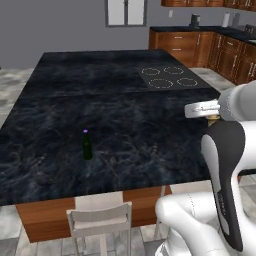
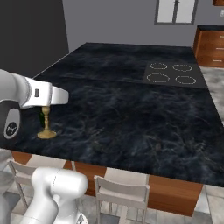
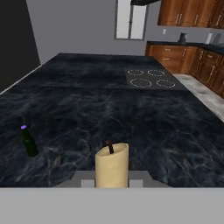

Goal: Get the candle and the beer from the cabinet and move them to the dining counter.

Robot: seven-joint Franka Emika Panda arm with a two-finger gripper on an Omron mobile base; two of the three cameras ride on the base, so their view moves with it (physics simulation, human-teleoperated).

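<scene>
One beer (image 1: 87,145) stands alone on the counter (image 1: 130,115), four cooktop rings (image 1: 169,77) well beyond it. The hand (image 3: 111,181) grips one candle (image 3: 112,165). Two stools (image 2: 122,194) sit below the counter's edge.

Grey walls (image 1: 60,30), a window (image 1: 126,12), white stools (image 1: 100,220).

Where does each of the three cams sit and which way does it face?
Left base view: behind the arm's left, looking forward and down over the dining counter and beer; white arm at lower right.
Right base view: behind the arm's right, same counter; arm at lower left, candle below it.
Hand view: on the hand, facing across the counter past the candle.
Shared: beer, counter and cooktop appear in left base and hand views.
</scene>
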